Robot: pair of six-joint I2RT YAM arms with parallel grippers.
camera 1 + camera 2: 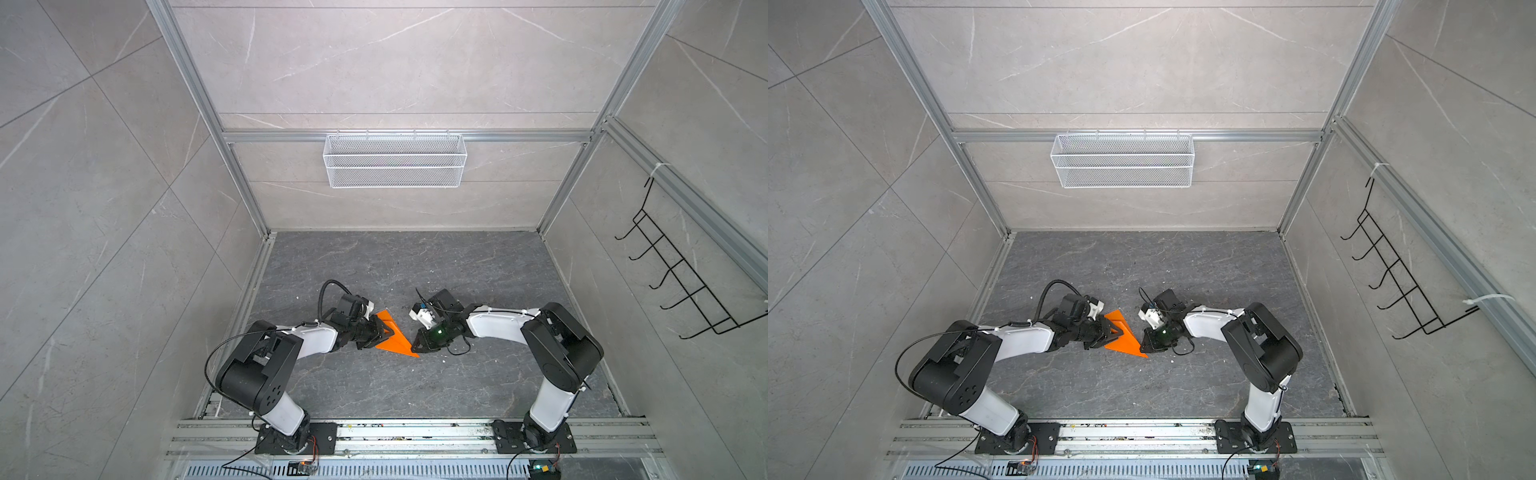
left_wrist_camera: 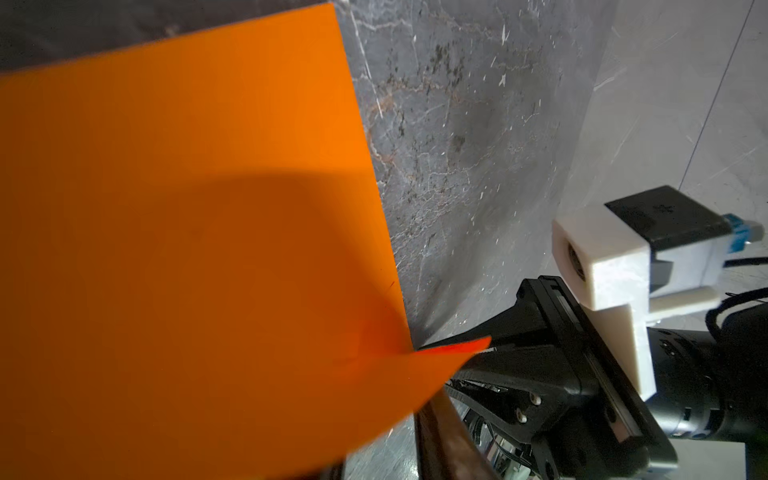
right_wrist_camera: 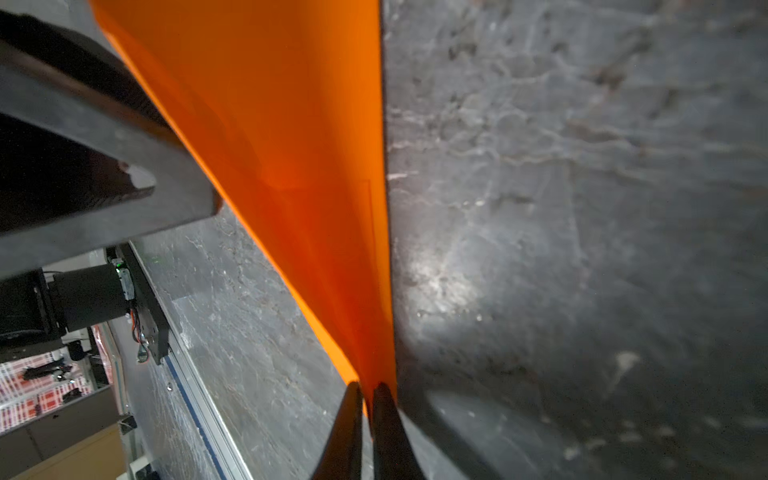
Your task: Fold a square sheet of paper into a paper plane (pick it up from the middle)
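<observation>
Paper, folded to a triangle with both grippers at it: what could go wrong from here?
1. The right gripper pinches only the sharp tip of the paper; a pull could tear it or let it slip out.
2. The left gripper looks parted at the wide end, so the paper may sag or swing from that one pinch and spoil the crease.

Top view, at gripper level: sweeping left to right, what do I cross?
left arm → left gripper → orange paper → right gripper → right arm → black hook rack on the side wall.
</observation>
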